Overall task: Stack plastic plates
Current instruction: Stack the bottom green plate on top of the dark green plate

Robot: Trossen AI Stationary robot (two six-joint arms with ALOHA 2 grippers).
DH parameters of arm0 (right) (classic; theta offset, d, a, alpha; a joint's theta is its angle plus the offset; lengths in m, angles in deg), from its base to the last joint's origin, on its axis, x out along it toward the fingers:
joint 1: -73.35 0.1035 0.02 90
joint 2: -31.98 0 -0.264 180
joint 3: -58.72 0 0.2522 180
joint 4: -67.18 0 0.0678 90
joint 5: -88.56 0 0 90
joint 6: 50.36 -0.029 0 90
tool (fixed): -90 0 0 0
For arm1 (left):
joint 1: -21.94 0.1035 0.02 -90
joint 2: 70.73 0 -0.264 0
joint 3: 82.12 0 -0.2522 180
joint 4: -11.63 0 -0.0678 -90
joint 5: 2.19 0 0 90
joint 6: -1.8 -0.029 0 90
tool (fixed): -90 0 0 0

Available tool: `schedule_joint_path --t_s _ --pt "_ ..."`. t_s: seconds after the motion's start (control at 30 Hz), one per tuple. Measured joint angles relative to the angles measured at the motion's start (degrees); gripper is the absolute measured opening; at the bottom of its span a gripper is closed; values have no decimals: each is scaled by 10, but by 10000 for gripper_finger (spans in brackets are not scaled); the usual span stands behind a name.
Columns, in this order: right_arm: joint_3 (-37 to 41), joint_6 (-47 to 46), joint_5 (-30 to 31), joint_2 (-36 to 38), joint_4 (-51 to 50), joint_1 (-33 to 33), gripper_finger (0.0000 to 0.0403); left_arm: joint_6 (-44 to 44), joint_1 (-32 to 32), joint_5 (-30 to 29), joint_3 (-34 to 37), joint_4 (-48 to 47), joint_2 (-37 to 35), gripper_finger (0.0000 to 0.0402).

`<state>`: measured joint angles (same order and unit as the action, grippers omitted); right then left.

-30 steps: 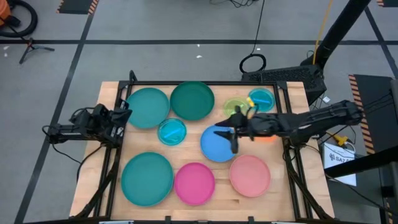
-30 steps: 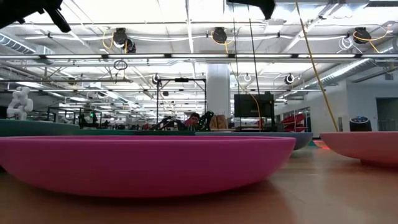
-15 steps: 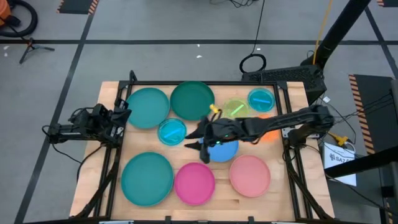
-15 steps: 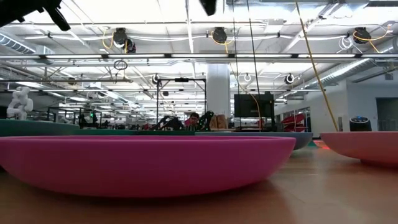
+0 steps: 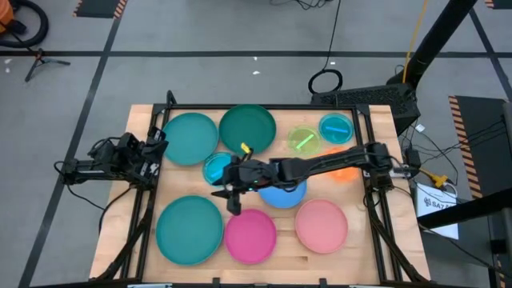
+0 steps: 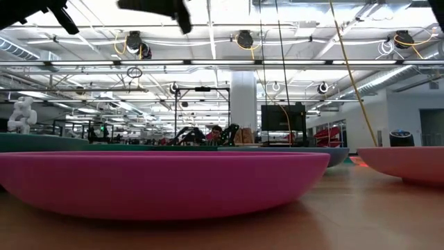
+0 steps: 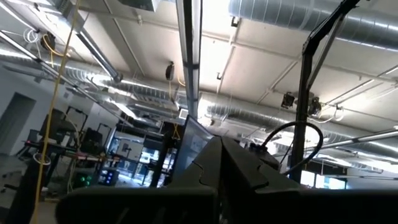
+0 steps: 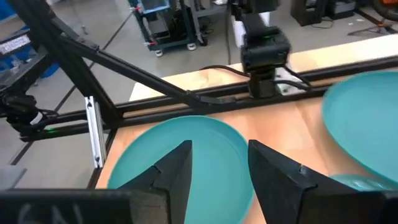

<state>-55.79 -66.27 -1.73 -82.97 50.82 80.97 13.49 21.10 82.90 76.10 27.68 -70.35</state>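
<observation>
**Right arm reaches across a desk of plates**

Wooden desk (image 5: pixel 368 248) on a grey workshop floor carries the plastic plates in loose rows: two large teal plates (image 5: pixel 190 138) and (image 5: pixel 247 129) at the far side, a third teal plate (image 5: pixel 189 229) at the near left, a magenta plate (image 5: pixel 250 235) beside it and a pale pink plate (image 5: pixel 322 225) at the near right. A small cyan plate (image 5: pixel 216 168) lies mid-desk, a blue plate (image 5: pixel 282 193) just right of it, with a lime-green plate (image 5: pixel 303 141), another cyan plate (image 5: pixel 336 127) and an orange plate (image 5: pixel 346 171) towards the far right. The right gripper (image 5: pixel 230 190), jaws apart and empty, hangs between the small cyan plate and the magenta plate, its arm stretched over the blue one. The left gripper (image 5: pixel 157 149) waits at the desk's left edge beside a teal plate; its jaws are closed.
</observation>
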Motion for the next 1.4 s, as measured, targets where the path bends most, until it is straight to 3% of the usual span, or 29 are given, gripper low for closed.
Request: schedule_joint_path --t_s 0.3,0.5,0.83,1.4 --pt "-107 -7 -6 -115 -32 -2 150 -20 0 0 0 -9 0 10" --pt "-130 -85 -20 -161 -67 -1 150 -39 0 0 0 -8 0 10" --pt "-130 -164 -29 -172 -197 4 151 -45 0 -1 0 -10 0 10" --pt "-130 -163 -28 -171 -144 3 150 -37 0 -2 0 -9 0 10"
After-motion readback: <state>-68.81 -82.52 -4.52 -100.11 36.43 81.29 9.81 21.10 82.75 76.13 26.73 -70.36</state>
